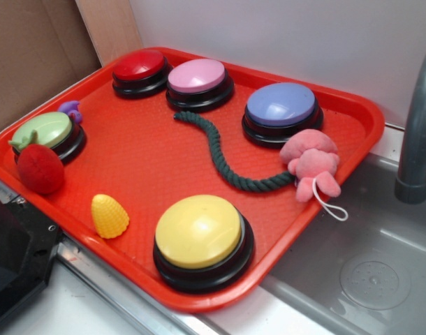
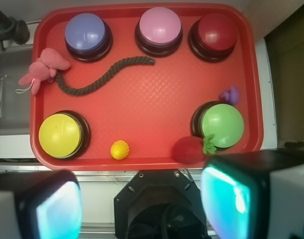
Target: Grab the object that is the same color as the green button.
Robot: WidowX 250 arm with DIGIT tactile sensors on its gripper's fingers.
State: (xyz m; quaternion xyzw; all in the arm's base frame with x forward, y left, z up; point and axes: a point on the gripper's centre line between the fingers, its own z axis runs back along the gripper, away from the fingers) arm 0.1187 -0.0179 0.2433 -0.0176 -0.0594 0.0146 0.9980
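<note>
The gripper (image 2: pixel 142 209) hangs high over the red tray's (image 2: pixel 157 107) near edge, pointing straight down, fingers (image 2: pixel 231 194) spread wide and empty. The dark green rope (image 2: pixel 99 79) snakes across the tray's far left, between the pink button (image 2: pixel 87 32) and pink plush toy (image 2: pixel 42 69). The green button (image 2: pixel 222 124) sits near right.

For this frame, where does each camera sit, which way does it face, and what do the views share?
Exterior: off the tray's near corner, looking down at an angle across the red tray toward the wall and sink; no part of the arm clearly shows.
Wrist: high above the tray, looking almost straight down; the gripper fills the bottom edge, its jaws apart and empty.
Shared: the dark green rope, pink plush toy, green button and yellow button, seen from different angles.
</note>
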